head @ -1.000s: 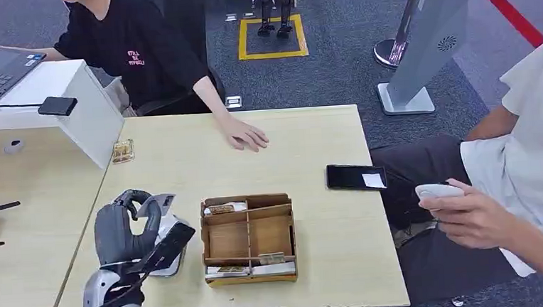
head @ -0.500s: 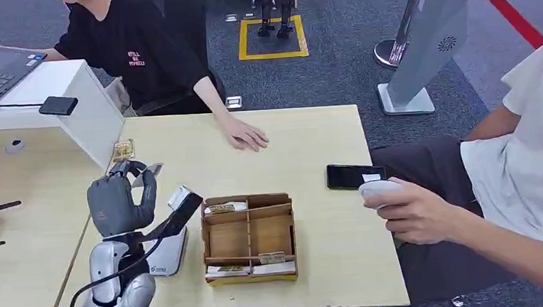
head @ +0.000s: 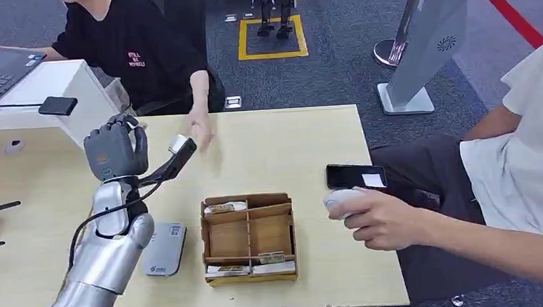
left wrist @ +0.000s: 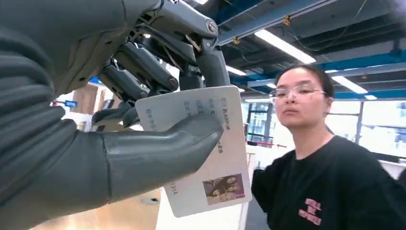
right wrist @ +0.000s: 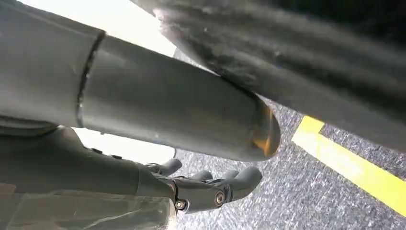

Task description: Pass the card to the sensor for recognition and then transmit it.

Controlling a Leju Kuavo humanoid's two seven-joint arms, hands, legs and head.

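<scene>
My left hand (head: 115, 152) pinches the card (left wrist: 201, 148) between thumb and fingers, raised; the person (left wrist: 325, 177) sits beyond it.

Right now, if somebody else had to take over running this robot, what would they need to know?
Left robot hand: raised above the table's far left corner, thumb and fingers pinching the card.
Right robot hand: hanging down over the carpet, holding nothing, fingers open.
Sensor: the flat grey pad lying on the table, left of the cardboard tray.
Done: the card is gripped and lifted well clear of the sensor. Whether it was read cannot be told.
Left: hand the card over. The person in black across the table has a hand close to it.
</scene>
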